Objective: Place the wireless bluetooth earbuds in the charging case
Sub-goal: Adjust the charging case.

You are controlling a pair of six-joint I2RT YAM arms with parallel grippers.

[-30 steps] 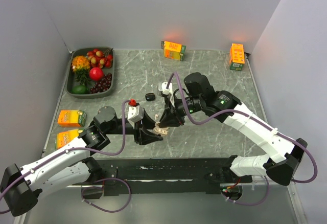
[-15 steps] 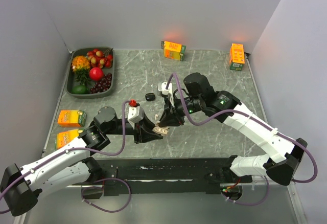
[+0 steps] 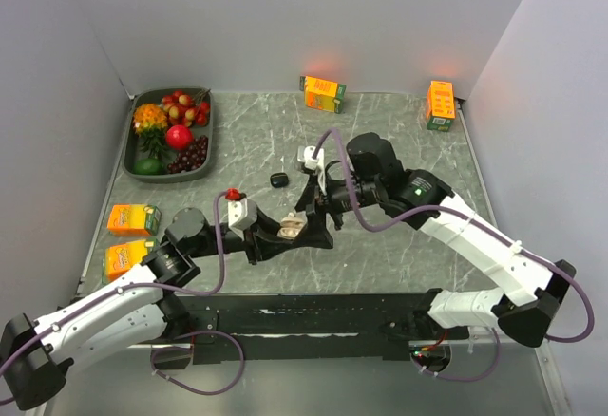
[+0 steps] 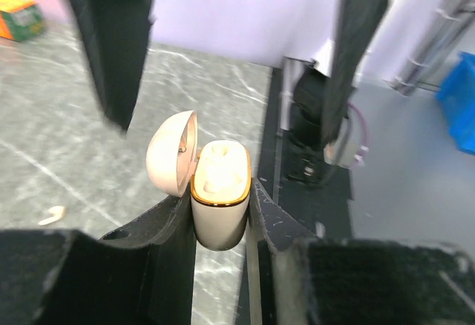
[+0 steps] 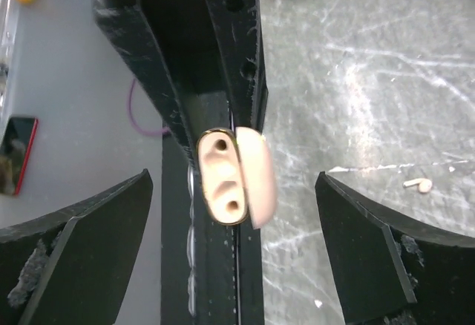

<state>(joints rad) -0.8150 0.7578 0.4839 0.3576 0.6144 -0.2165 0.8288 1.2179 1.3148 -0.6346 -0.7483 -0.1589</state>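
Observation:
The charging case [image 4: 219, 195] is beige with a gold rim, and its lid [image 4: 172, 154] hangs open to one side. My left gripper [image 4: 220, 217] is shut on the case body, holding it above the table [image 3: 293, 228]. My right gripper [image 5: 234, 191] stands wide open around the case [image 5: 223, 176] without touching it. Both sockets of the case show as empty holes. One whitish earbud [image 5: 418, 185] lies on the marble; the left wrist view also shows a whitish earbud [image 4: 52, 216] there. A black earbud [image 3: 277, 179] case lies further back, left of the right gripper [image 3: 318, 205].
A grey tray [image 3: 210, 117] of fruit stands at the back left. Orange juice cartons stand at the back [image 3: 323, 93], the back right [image 3: 440, 104] and the left edge [image 3: 133, 218], [image 3: 123, 256]. The black base rail runs along the near edge.
My left gripper has shut on the case. My right gripper has let go and opened wide, pulling back slightly.

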